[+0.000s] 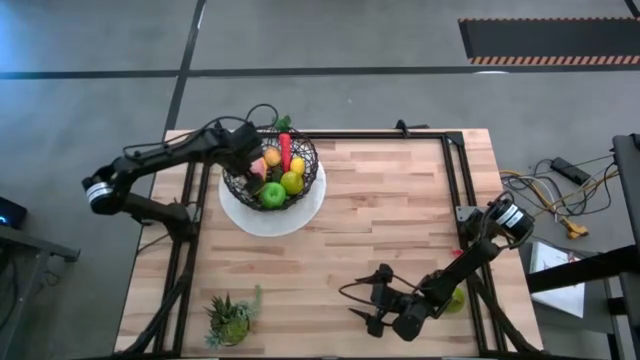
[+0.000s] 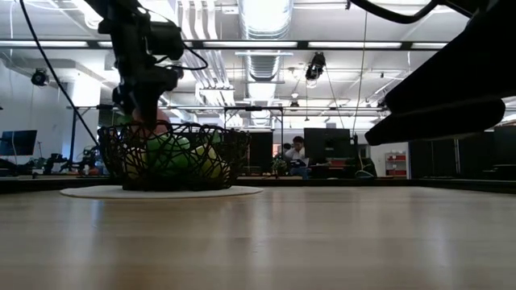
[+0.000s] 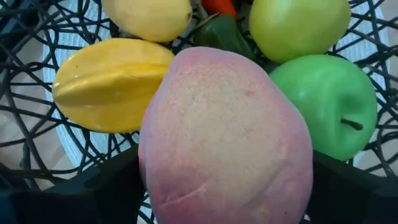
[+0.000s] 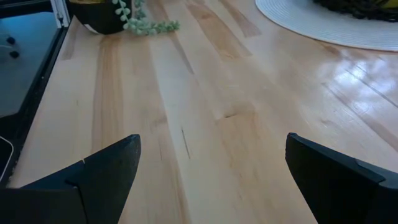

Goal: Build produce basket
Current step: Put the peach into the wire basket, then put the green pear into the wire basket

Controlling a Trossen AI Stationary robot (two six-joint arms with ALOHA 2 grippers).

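The dark wire basket (image 1: 272,172) (image 2: 173,157) stands on the white round plate (image 1: 270,215) at the table's far left. In it lie a green apple (image 3: 329,106), a yellow-green fruit (image 3: 298,25), a yellow starfruit (image 3: 109,84), a lemon (image 3: 149,15), a dark green pepper (image 3: 224,34) and a red piece (image 1: 286,150). My left gripper (image 1: 252,158) (image 2: 145,113) hangs over the basket's left side, opening around a pink fruit (image 3: 224,137). My right gripper (image 1: 372,300) (image 4: 211,180) hovers open over bare wood near the table's near edge. My left gripper has the pink fruit between its two fingers (image 3: 112,180), one on each flank (image 3: 155,162). It comes from above, pointing down into the basket. The fruit (image 2: 157,121) sits at about rim height over the other pieces; whether it rests on them I cannot tell.
A small spiky green potted plant (image 1: 232,315) (image 4: 124,22) stands at the near left corner. A yellow-green piece (image 1: 455,297) lies by the right arm near the right edge. A black frame rail (image 1: 455,180) borders the table. Bare wood spans the middle.
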